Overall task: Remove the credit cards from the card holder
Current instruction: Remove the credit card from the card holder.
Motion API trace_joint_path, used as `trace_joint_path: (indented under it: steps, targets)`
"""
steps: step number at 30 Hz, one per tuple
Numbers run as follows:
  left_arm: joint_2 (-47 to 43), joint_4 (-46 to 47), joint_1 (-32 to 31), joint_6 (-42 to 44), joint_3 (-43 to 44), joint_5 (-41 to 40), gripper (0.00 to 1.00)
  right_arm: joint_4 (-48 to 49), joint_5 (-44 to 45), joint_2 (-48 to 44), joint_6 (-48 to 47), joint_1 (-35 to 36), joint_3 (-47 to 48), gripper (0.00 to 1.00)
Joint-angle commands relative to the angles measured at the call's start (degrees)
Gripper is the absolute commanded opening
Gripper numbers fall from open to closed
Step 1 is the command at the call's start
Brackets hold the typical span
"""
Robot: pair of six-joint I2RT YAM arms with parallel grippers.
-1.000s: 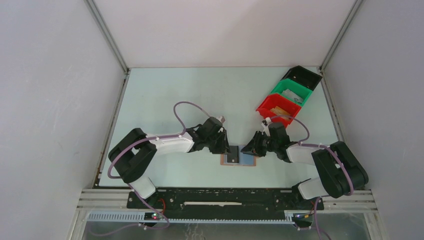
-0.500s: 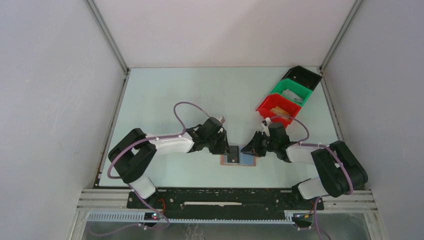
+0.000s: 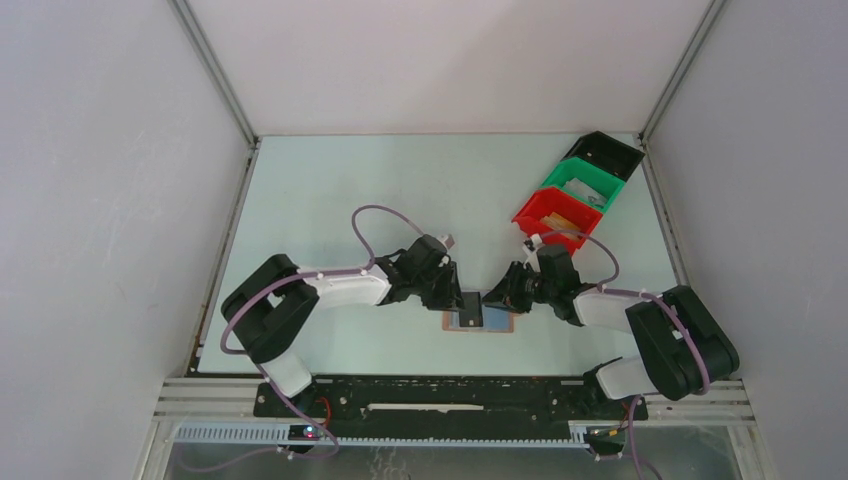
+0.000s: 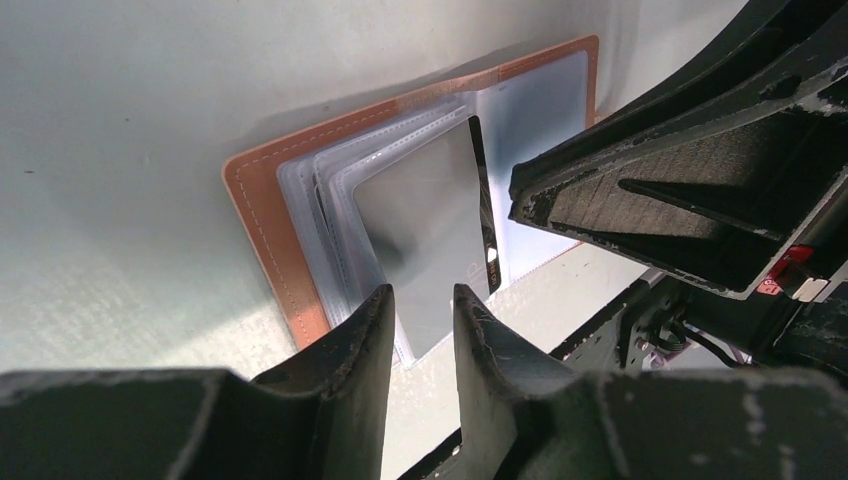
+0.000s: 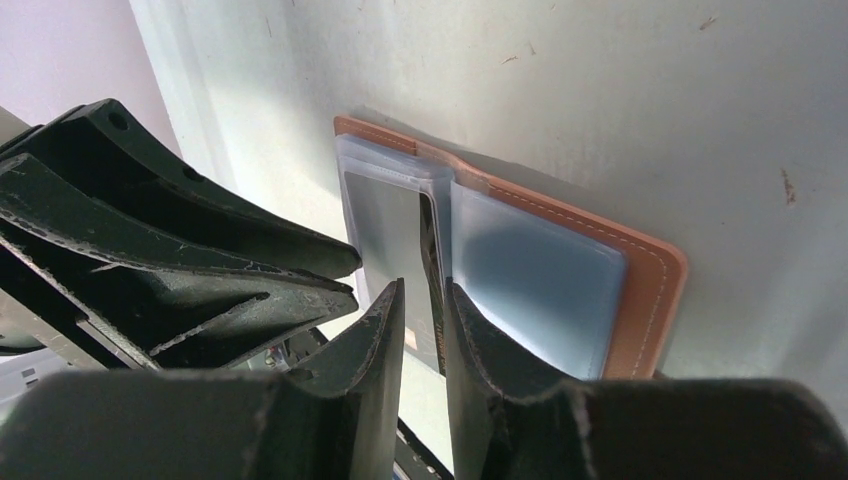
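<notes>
Table (image 3: 330, 200), with a red bin (image 3: 547, 212) well beyond the right gripper (image 5: 425, 295). The card holder (image 3: 497, 326) lies open and flat directly under both grippers, brown cover down and clear sleeves fanned upward. The left gripper (image 4: 422, 300) meets the right nearly tip to tip. Each has narrow jaws with a sleeve edge in the gap; whether either clamps it cannot be told. A black card (image 4: 430, 215) sits in the raised sleeve between them.

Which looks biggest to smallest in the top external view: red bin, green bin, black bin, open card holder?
1. Red bin, green bin and black bin: too alike to rank, and each overlaps the next.
2. Card holder: clearly smallest, though partly covered.
</notes>
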Motion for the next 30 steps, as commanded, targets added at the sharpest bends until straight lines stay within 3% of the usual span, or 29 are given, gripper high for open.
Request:
trace_joint_path:
  steps: [1,16,30]
  targets:
    - [2.26,-1.04,-0.78,0.83,1.62,0.75,0.34,2.49,-0.82,-0.22,0.89,0.53,-0.85,0.29]
    - [5.22,-3.91,-0.73,1.44,3.68,-1.51,0.32,3.41,1.40,2.22,-0.73,0.72,-3.57,0.31]
    - [6.39,-4.29,-0.80,1.27,4.14,-1.48,0.28,13.08,-2.32,2.63,4.09,0.12,-6.31,0.04]
